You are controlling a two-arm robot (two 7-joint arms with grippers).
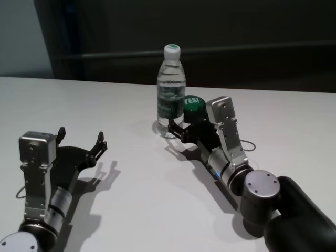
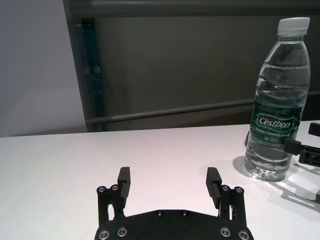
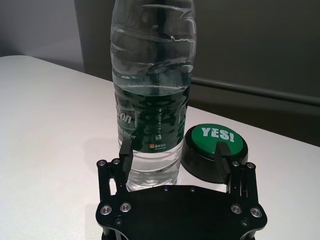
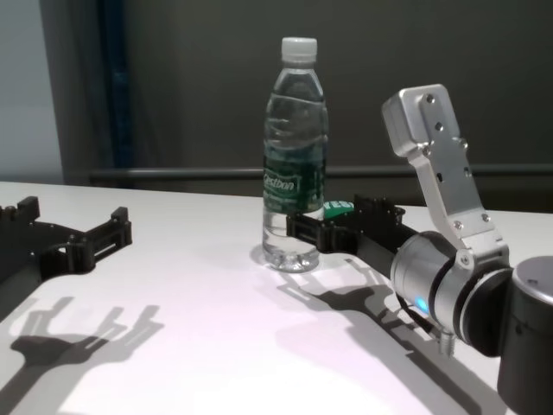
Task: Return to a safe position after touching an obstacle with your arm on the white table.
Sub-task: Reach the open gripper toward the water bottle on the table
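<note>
This looks like a robot test lab: a bare white surface staged with only a water bottle and a green "YES!" button, backed past its far edge by dark panelled walling.

White desk carries two things: the water bottle upright, right at the right gripper tips, and a green-topped button just beyond that gripper, beside the bottle.

Overhead light, seemingly; sharp arm shadows on white table, dim backdrop.
</note>
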